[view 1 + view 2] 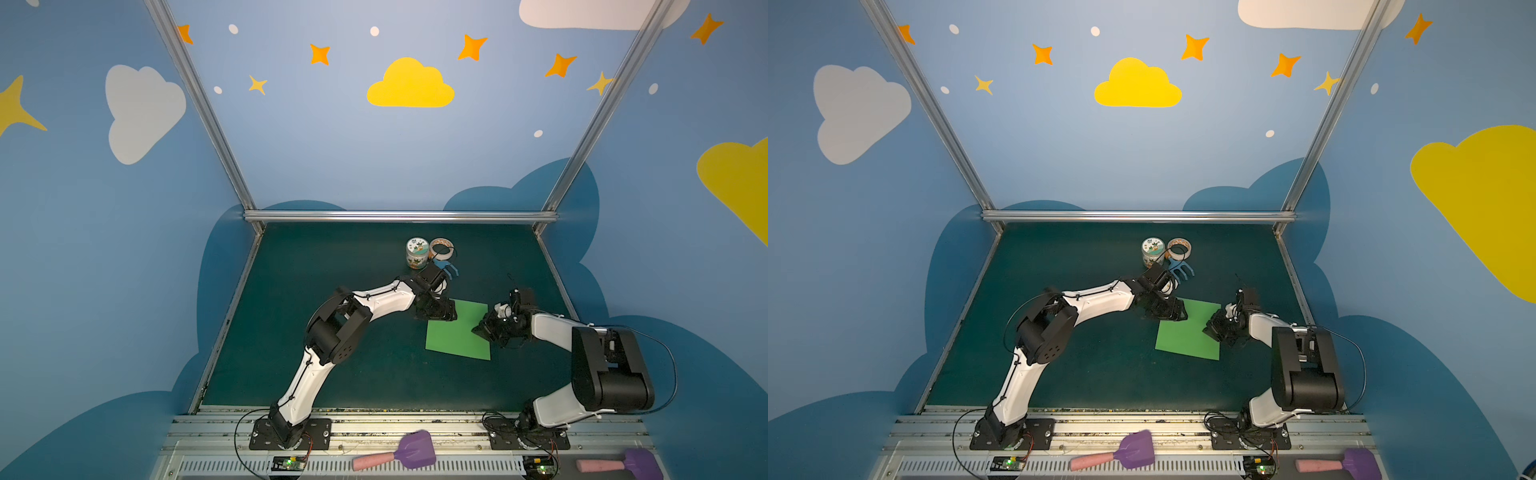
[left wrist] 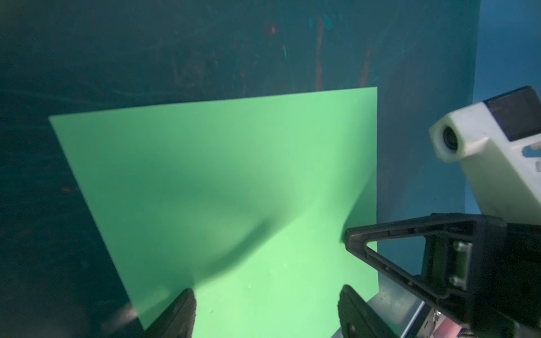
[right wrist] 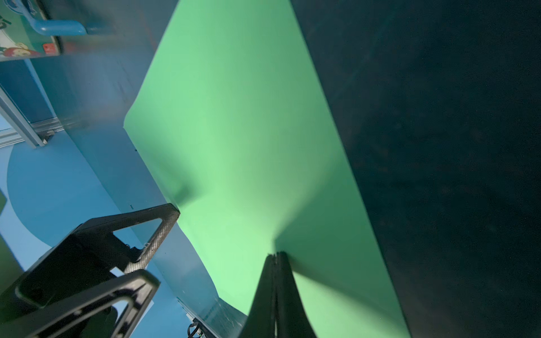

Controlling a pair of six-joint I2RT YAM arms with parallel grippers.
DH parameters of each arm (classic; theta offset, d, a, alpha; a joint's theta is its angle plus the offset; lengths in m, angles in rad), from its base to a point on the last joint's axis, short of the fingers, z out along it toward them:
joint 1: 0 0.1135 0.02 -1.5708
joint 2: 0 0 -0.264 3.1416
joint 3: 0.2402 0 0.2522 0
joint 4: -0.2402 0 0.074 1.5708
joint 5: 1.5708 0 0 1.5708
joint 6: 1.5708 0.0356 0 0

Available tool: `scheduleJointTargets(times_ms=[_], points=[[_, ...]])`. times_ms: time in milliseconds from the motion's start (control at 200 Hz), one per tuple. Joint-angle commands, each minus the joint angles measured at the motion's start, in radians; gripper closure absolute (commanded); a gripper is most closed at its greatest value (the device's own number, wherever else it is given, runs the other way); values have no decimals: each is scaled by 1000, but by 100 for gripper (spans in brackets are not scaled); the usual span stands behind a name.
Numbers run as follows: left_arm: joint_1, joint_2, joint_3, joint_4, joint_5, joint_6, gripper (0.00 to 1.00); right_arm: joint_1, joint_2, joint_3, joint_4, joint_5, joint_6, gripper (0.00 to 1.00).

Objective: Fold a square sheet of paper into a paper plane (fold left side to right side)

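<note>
- At the back of the dark green worktop [image 1: 332, 365] we see a small jar [image 1: 417, 252] with a printed label. Just beside it a roll of tape [image 1: 441, 248] lies flat
- Just in front of the tape lies a blue toy rake [image 1: 452, 270]; the left arm's wrist hides part of it in both top views
- These three sit behind the left arm's wrist, apart from the paper
- Off the worktop, on the metal rail at the near edge, lies a purple scoop [image 1: 415, 451] with a pink handle, between the two arm bases. A second purple scoop [image 1: 642, 463] lies further right
- The square sheet of paper [image 1: 457, 334] lies on the worktop, right of the middle, between the two hands and turned slightly askew to the worktop's edges
- It is bright green, plain and a single layer, and we see no crease in either top view
- In the wrist views a soft shadowed ripple runs across it from the right hand's tips, and the edge by the left hand bends in a curve
- The left hand [image 1: 446, 313] is over the sheet's far left corner with its jaws wide apart, gripping nothing. In the left wrist view its fingers [image 2: 178, 313] stand well apart with the green paper beneath them
- The right hand [image 1: 480, 330] is at the sheet's right edge, jaws closed tight together and tips down on the paper
- We cannot tell whether any paper is nipped between them
</note>
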Motion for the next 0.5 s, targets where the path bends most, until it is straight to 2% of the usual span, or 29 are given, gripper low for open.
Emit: scheduleJointTargets(times_ms=[0,105,265,310,481,496], points=[[-3,16,-28,-48,-100,2,23,5,37,8,-48,28,2,97],[2,-33,-78,-77,-173,-19,22,6,36,9,-51,33,3,97],[-8,-125,-209,-55,-182,-81,21,6,33,9,-56,37,5,97],[-14,-150,-247,-47,-224,-101,21,4,33,9,-57,38,6,97],[-35,-208,-365,31,-196,-173,20,5,32,7,-58,39,6,96],[-39,-212,-373,40,-167,-180,20,6,32,9,-59,39,7,97]])
